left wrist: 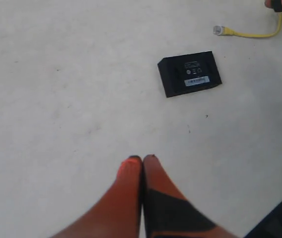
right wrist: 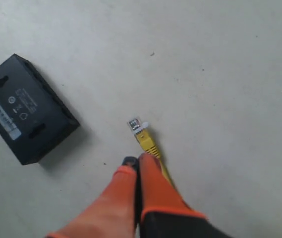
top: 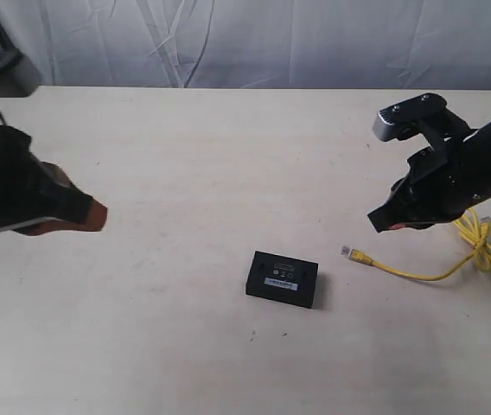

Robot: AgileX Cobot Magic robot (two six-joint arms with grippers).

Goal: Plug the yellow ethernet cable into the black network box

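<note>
The black network box (top: pixel 283 279) lies flat near the table's middle, white label strip up; it also shows as the box (left wrist: pixel 189 73) and the box (right wrist: pixel 26 109). The yellow ethernet cable (top: pixel 418 272) runs right from its clear plug (top: pixel 347 252) to a knotted loop (top: pixel 487 246). The plug (right wrist: pixel 137 125) lies just ahead of my right gripper (right wrist: pixel 137 159), which hovers above the cord, shut on nothing. My left gripper (left wrist: pixel 142 158) is shut and empty, far left of the box, seen as the left gripper (top: pixel 98 214). The cable (left wrist: pixel 250 33) shows beyond the box.
The pale tabletop (top: pixel 185 156) stretches between the arms. A white curtain (top: pixel 271 39) hangs behind its far edge. The right arm's camera housing (top: pixel 410 114) sits above its gripper (top: pixel 388 222).
</note>
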